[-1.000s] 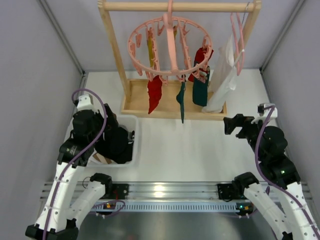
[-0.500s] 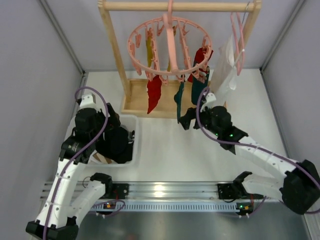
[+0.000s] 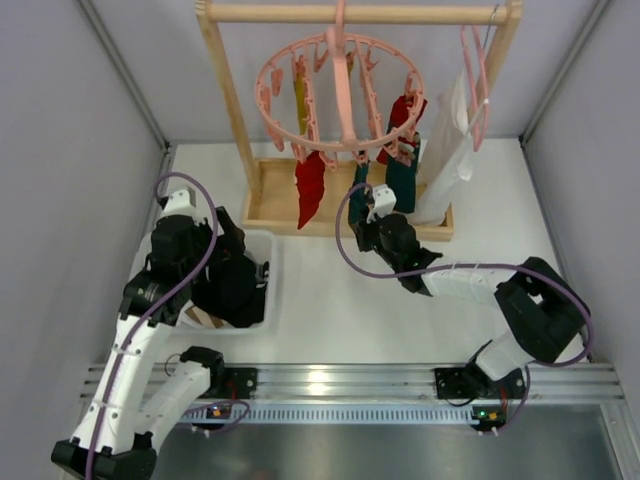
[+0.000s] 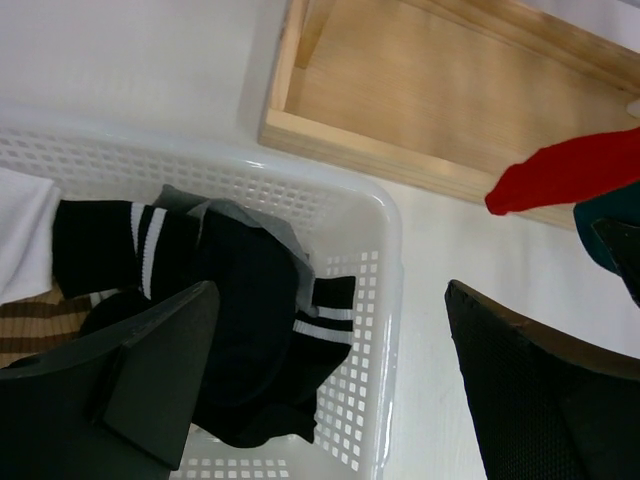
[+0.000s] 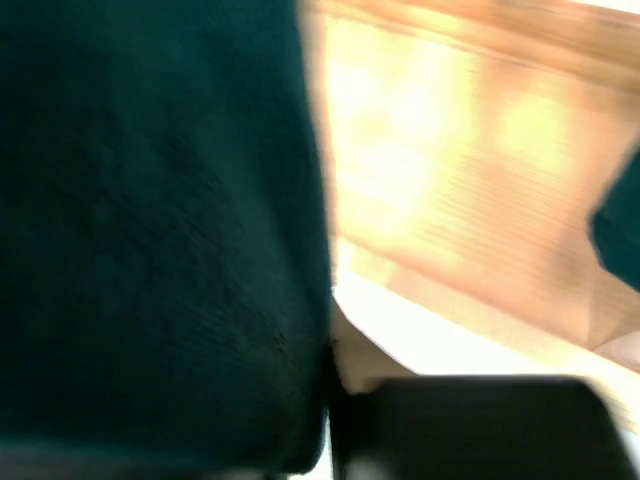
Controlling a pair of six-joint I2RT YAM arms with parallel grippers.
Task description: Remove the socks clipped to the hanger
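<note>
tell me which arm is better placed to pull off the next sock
Right. The right gripper is up against the dark teal sock under the pink ring hanger; the sock fills its wrist view. The left gripper hangs open over the white basket.

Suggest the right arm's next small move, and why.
Probably close the right tool on the teal sock: its fabric fills the right wrist view, right at the tool, and it hangs clipped to the hanger.

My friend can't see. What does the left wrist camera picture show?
A white plastic basket holds black socks with white stripes, seen between the wide-open dark jaws of the left gripper. Beyond it lies a wooden rack base, and a red sock tip pokes in at the right.
</note>
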